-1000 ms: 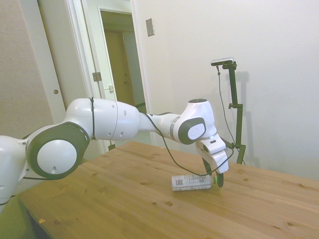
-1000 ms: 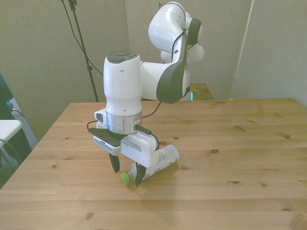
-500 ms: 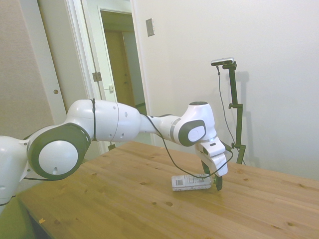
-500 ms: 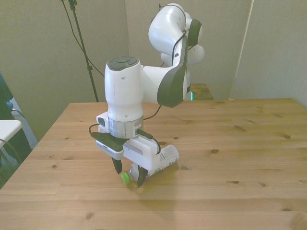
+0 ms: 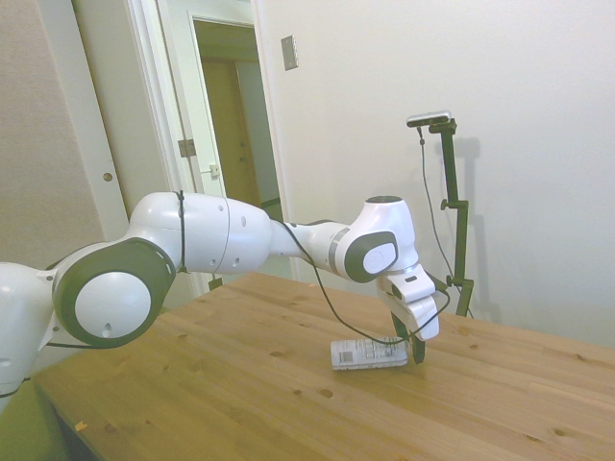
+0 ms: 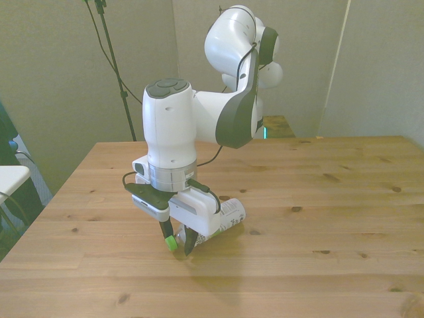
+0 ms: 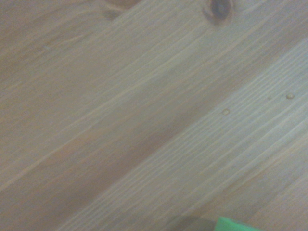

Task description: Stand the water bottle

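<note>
Gripping looks not yet done, nor standing. Side view: water bottle [image 5: 367, 353] lies flat on the wooden table [image 5: 240, 394], gripper [image 5: 413, 347] down at its far end, fingertips near the wood. Front view: gripper [image 6: 176, 240] fingers straddle the green cap [image 6: 171, 243] end; bottle body [image 6: 223, 217] trails away toward the front view's right, on its side and resting on the table. Wrist view: mostly blurred wood grain [image 7: 120, 110], a sliver of green cap [image 7: 236, 224] at the frame edge. Judgement: grasp not yet made; lifting, tipping upright, setting down and release all remain.
</note>
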Controlling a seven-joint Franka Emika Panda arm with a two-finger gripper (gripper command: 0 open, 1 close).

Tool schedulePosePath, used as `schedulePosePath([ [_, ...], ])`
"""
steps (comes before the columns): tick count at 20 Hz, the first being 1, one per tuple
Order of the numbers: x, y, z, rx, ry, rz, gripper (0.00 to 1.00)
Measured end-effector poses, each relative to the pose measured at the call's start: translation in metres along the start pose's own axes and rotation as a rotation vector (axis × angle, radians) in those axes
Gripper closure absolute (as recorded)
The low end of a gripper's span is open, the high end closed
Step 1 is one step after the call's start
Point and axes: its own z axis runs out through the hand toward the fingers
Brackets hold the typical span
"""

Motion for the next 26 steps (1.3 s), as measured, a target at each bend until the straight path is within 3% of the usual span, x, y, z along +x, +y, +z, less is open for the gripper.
schedulePosePath([
  [8,0.006,-0.010,0.000,0.000,-0.052,0.010,1.00],
  [11,0.001,-0.015,-0.018,0.036,-0.065,0.003,1.00],
  [15,-0.011,-0.018,-0.064,0.098,-0.077,-0.021,1.00],
  [17,-0.022,-0.018,-0.090,0.148,-0.067,-0.029,1.00],
  [21,-0.053,-0.020,-0.126,0.336,0.005,-0.008,1.00],
  [26,-0.076,-0.006,-0.136,0.545,0.168,0.060,1.00],
])
